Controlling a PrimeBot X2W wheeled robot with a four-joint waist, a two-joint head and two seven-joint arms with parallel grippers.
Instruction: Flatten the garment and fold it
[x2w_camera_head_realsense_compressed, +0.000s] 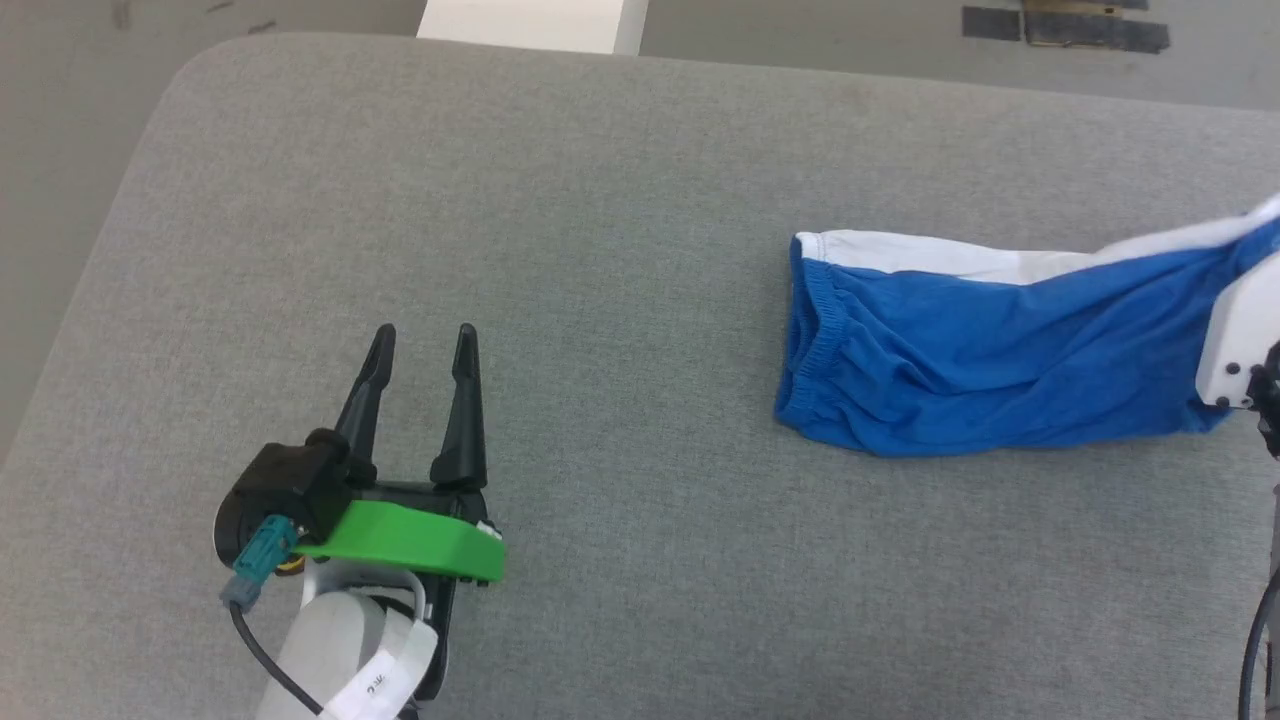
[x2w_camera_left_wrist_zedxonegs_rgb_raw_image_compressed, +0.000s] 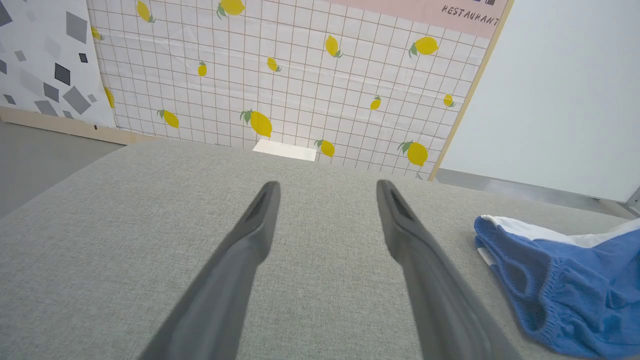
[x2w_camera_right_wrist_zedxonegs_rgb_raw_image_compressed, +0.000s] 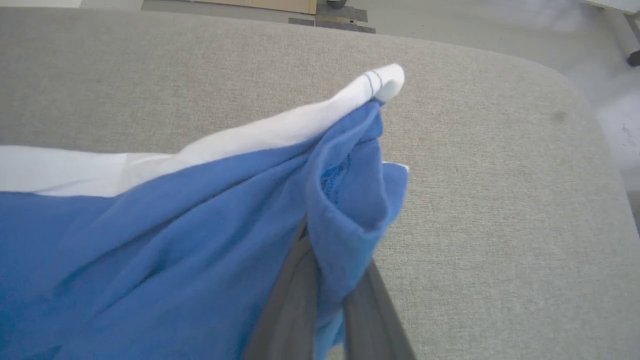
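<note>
Grey woven padded tabletop (x2w_camera_head_realsense_compressed: 600, 200) spreads before me. Bright blue soft shorts with a white side stripe (x2w_camera_head_realsense_compressed: 950, 360) lie on its right part. My right gripper (x2w_camera_right_wrist_zedxonegs_rgb_raw_image_compressed: 327, 300) is clamped on a blue fold of them. My left gripper (x2w_camera_head_realsense_compressed: 426, 335) stands wide and empty, well apart. A pink wall strip (x2w_camera_left_wrist_zedxonegs_rgb_raw_image_compressed: 425, 7) reads "RESTAURANT".

garment (x2w_camera_head_realsense_compressed: 980, 360) cropped right, right jaws' tips buried
</note>
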